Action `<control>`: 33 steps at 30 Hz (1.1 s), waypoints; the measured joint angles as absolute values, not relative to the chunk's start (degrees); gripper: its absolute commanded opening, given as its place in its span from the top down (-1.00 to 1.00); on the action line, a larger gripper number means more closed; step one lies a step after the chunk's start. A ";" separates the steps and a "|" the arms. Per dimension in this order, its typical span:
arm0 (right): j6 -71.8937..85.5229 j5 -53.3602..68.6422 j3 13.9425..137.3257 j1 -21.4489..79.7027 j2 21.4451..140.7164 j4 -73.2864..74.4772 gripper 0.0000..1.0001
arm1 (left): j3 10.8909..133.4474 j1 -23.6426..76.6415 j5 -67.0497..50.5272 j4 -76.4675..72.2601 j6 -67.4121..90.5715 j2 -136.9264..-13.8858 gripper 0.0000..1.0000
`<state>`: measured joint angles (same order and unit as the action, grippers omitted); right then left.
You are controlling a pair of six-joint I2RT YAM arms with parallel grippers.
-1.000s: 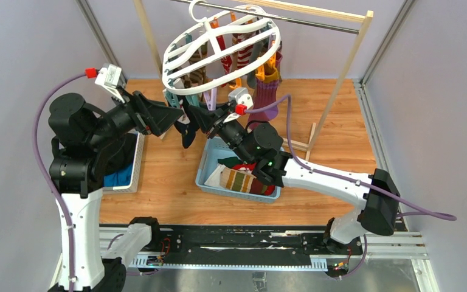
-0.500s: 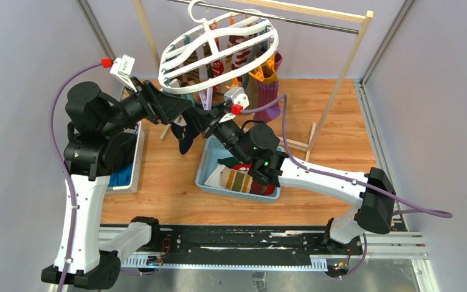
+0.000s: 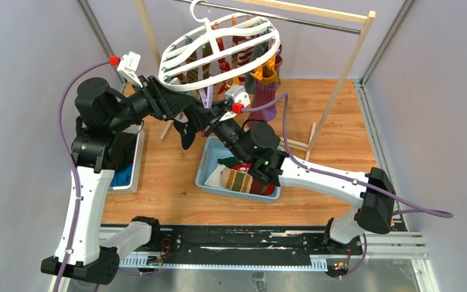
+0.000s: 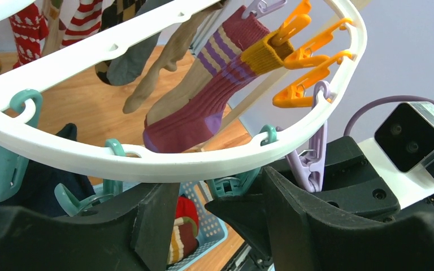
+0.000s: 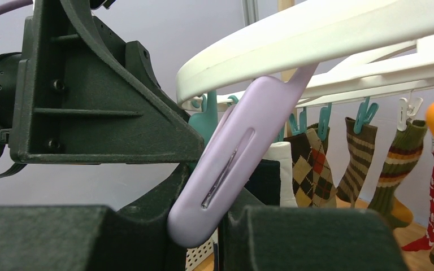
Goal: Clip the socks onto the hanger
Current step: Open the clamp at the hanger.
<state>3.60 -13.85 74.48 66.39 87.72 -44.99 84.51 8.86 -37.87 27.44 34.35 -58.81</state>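
The wooden table [image 3: 334, 152] spreads out below me. At its far side stands a rail [image 3: 345, 76], and the white oval hanger [image 3: 219, 58] hangs from its bar, tilted with the near rim lowest. My left arm [image 3: 88, 182] and right arm [image 3: 322, 176] both reach up to that near rim, and their tips are close together.

Beneath my right arm sits a blue basket [image 3: 210, 159] holding loose socks [image 3: 238, 165], with a striped sock [image 3: 237, 180] on top. A bin [image 3: 138, 158] beside my left arm holds blue cloth [image 3: 120, 177].

More socks hang pegged under the hanger. One of these, a maroon sock [image 4: 198, 113], is gripped at its yellow cuff by an orange peg [image 4: 285, 36]. A dark sock [image 3: 185, 131] dangles at the near rim between my two grippers; I cannot tell what holds it.

My left gripper [image 4: 212, 192] sits just under the rim with its jaws apart and a teal peg [image 4: 231, 183] in the gap between them. My right gripper [image 5: 206, 226] is clamped on a teal peg, and in front of its fingers a purple peg [image 5: 231, 164] hangs tilted from the rim.
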 measured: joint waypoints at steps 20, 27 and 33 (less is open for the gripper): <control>3.70 -14.17 76.36 66.39 88.53 -42.83 1.00 | 77.97 9.17 -35.24 17.47 40.84 -56.75 -0.01; 4.40 -13.74 76.55 66.41 88.53 -42.65 1.00 | 75.09 9.47 -33.47 12.95 42.33 -54.92 -0.04; 4.89 -13.69 76.82 66.41 88.53 -42.65 1.00 | 74.37 9.50 -31.97 11.40 43.16 -54.43 0.06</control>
<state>4.89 -13.69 76.82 66.41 88.53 -42.65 74.37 9.50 -31.97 11.40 43.16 -54.43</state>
